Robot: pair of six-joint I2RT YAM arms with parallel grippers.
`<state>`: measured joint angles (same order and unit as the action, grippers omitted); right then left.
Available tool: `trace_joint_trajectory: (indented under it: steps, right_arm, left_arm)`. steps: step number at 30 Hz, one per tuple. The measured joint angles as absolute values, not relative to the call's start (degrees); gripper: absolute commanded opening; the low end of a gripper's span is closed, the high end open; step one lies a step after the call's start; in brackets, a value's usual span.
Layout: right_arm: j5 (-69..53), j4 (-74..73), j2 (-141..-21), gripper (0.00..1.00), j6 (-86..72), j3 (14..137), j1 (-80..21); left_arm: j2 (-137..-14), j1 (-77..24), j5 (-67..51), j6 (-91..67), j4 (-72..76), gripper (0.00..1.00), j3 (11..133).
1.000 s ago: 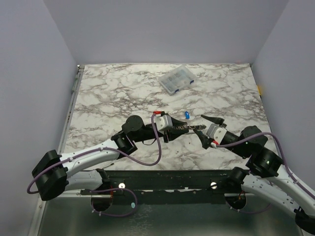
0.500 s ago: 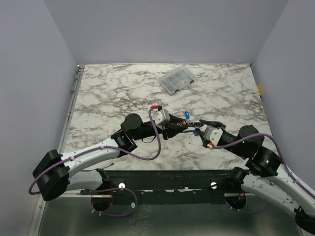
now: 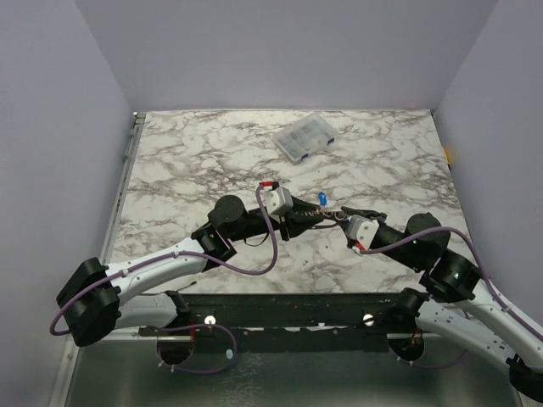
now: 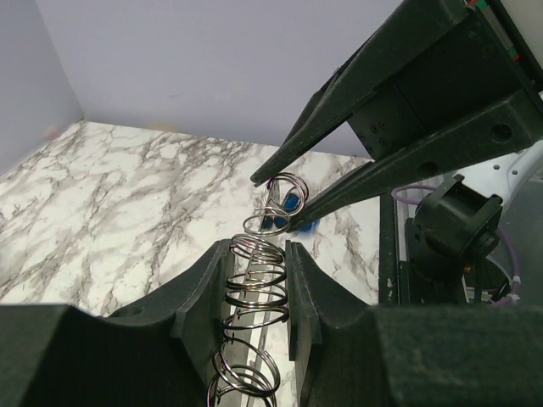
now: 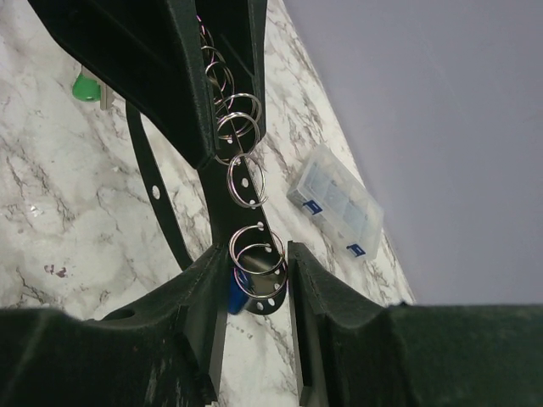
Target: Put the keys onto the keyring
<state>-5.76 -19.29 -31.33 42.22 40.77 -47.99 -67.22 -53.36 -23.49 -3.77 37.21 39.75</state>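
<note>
The keyring's chain of metal rings [image 4: 254,292] is stretched between both grippers above the table, and its thin perforated loop [image 5: 154,190] hangs below. My left gripper [image 4: 257,246] is shut on the middle of the chain. My right gripper [image 5: 257,252] has closed on the end rings [image 5: 257,259], and a blue key [image 5: 236,294] sits against its left finger. In the top view the two grippers meet tip to tip, left [image 3: 307,217] and right [image 3: 339,217]. A second blue key [image 3: 322,200] lies on the marble just behind them. A green key [image 5: 85,86] lies on the table beyond the left gripper.
A clear plastic compartment box [image 3: 304,136] stands at the back of the marble table [image 3: 187,170]. The table is walled on three sides. The arms' mounting rail [image 3: 288,309] runs along the near edge.
My right gripper has narrowed its jaws around the chain's end rings. The left gripper has kept its grip and shifted slightly.
</note>
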Motion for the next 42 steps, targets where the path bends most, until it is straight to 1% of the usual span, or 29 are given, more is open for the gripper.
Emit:
trace_joint_trajectory:
  steps: [2,5,10,15,19,27,29,35,37,39,42]
  right_arm:
    - [-5.5,-19.0,-31.4,0.24,42.3,40.8,-47.9]
    - [-5.3,-18.7,-31.4,0.17,42.3,40.8,-47.9]
    - [-5.4,-19.2,-31.1,0.15,41.7,41.3,-47.9]
    - [-6.8,-22.3,-31.0,0.12,39.0,44.5,-47.9]
    - [-10.2,-25.3,-30.3,0.10,36.6,46.7,-47.9]
    - [-19.0,-33.4,-31.5,0.09,32.7,52.7,-47.9]
    - [-21.2,-35.0,-32.0,0.14,31.9,54.0,-47.9]
    - [-25.1,-40.2,-32.7,0.51,30.5,58.0,-47.9]
    - [-25.1,-42.3,-33.0,0.61,30.2,60.6,-47.9]
    - [-25.2,-43.6,-33.0,0.65,30.0,63.2,-47.9]
    - [-25.8,-43.9,-32.9,0.66,29.9,66.0,-47.9]
  left_arm:
    - [-67.2,-53.4,-23.5,-3.8,37.2,0.00,39.7]
    - [-67.2,-53.3,-23.5,-3.7,37.2,0.00,39.7]
    - [-67.2,-53.3,-24.3,-2.9,37.5,0.00,39.7]
    - [-67.1,-53.2,-26.7,-0.9,38.3,0.00,39.7]
    - [-66.0,-53.2,-30.3,2.0,38.2,0.00,39.7]
    - [-61.9,-53.2,-39.6,7.8,38.0,0.00,38.2]
    - [-61.0,-53.2,-41.8,9.0,37.8,0.00,37.8]
    - [-60.6,-53.2,-46.5,10.5,37.5,0.00,37.7]
    - [-60.6,-53.2,-47.2,10.6,37.4,0.00,37.7]
    - [-60.6,-53.2,-47.5,10.6,37.1,0.00,37.7]
    - [-60.7,-52.9,-47.8,10.6,37.1,0.00,37.7]
